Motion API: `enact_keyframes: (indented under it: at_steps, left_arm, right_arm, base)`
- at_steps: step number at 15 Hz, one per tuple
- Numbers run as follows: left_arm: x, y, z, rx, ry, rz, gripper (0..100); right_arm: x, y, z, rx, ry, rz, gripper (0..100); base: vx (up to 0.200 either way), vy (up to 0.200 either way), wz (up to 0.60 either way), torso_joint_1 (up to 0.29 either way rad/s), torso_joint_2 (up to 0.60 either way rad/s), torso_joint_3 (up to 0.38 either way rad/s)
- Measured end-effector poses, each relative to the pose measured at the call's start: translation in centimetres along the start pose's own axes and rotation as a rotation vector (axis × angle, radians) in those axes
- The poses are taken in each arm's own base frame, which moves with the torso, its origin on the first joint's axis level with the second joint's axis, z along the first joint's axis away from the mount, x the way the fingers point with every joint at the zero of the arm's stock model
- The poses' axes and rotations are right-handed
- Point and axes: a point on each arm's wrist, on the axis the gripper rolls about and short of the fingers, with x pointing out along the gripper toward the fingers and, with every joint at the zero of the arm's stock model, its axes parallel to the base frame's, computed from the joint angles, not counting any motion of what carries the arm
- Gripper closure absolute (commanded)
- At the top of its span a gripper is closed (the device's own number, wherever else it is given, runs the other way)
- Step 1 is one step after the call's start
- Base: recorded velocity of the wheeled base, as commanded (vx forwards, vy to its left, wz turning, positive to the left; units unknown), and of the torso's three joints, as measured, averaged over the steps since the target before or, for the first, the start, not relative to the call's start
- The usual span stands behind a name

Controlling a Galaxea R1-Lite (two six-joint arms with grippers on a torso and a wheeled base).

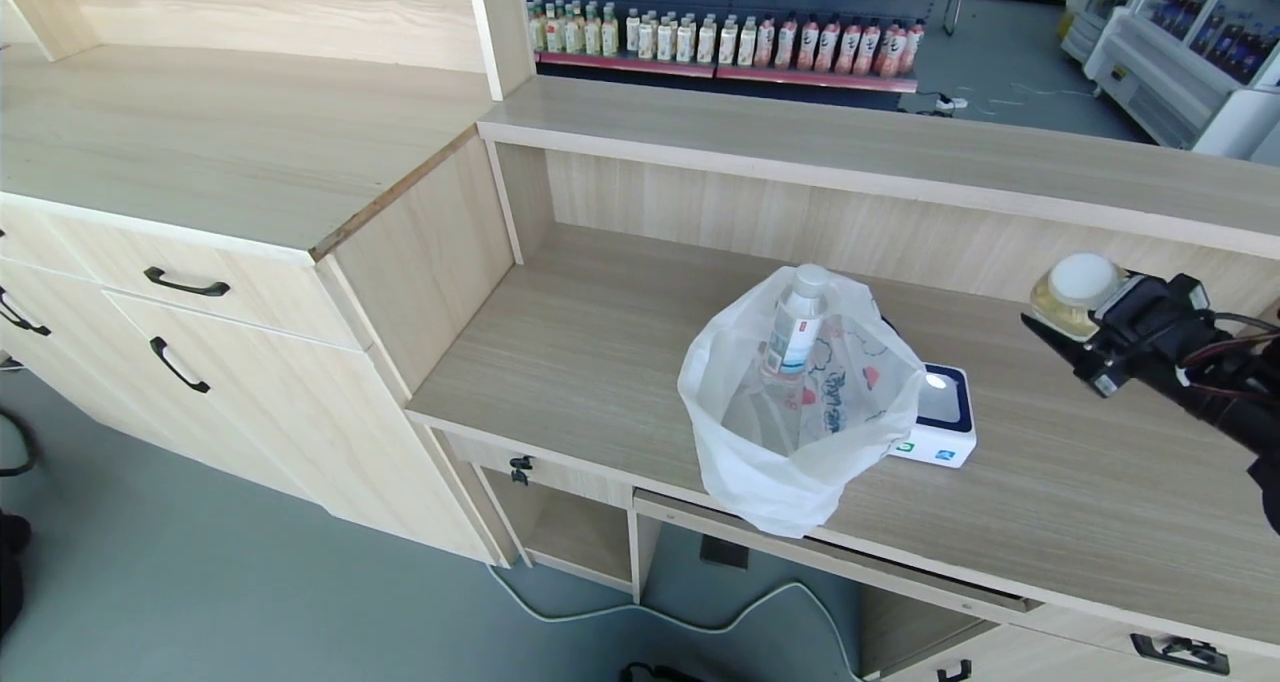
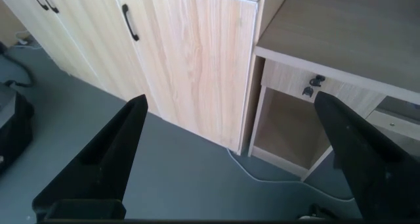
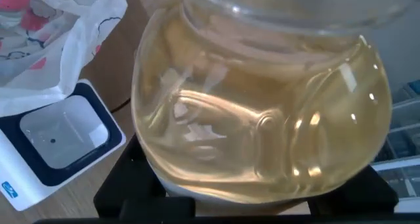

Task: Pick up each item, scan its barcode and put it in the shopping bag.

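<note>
Right claw clamps the liquid-filled bottle: probably heavy, rigid, slippery; grasp mid-body. Left claw spread, empty.

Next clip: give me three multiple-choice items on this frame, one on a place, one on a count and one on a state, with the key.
1. Where is the scanner relative to the shopping bag?
A. inside it
B. beside it on the counter
C. on the ledge above it

2. How many bottles stand inside the bag?
A. one
B. none
C. three

3. What state is the right hand in?
A. open and empty
B. shut on the scanner
C. shut on a bottle of yellowish liquid

Key:
1 B: it lies on the wood against the bag's side.
2 A: a single clear bottle rises from the bag.
3 C: its fingers clamp that bottle.
</note>
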Motion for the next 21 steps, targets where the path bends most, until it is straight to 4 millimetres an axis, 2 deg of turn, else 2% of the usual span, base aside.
enact_keyframes:
  at_steps: [6,11,18,21]
  left_arm:
    - [0.0,0.0,0.0,0.001,0.000,0.001,0]
    - [0.0,0.0,0.0,0.001,0.000,0.000,0]
    - [0.0,0.0,0.0,0.001,0.000,0.001,0]
    - [0.0,0.0,0.0,0.001,0.000,0.001,0]
  right_arm:
    - [1.9,3.1,-1.7,0.000,-0.134,0.104,100]
    - [2.6,4.4,-2.7,-0.009,-0.164,0.099,100]
    - [4.6,6.4,-2.9,0.046,-0.204,0.131,100]
    - [5.5,6.6,-3.1,0.044,-0.214,0.126,100]
  base:
    - [0.000,0.000,0.00,0.000,0.00,0.000]
    - [0.000,0.000,0.00,0.000,0.00,0.000]
    - [0.000,0.000,0.00,0.000,0.00,0.000]
    - [0.000,0.000,0.00,0.000,0.00,0.000]
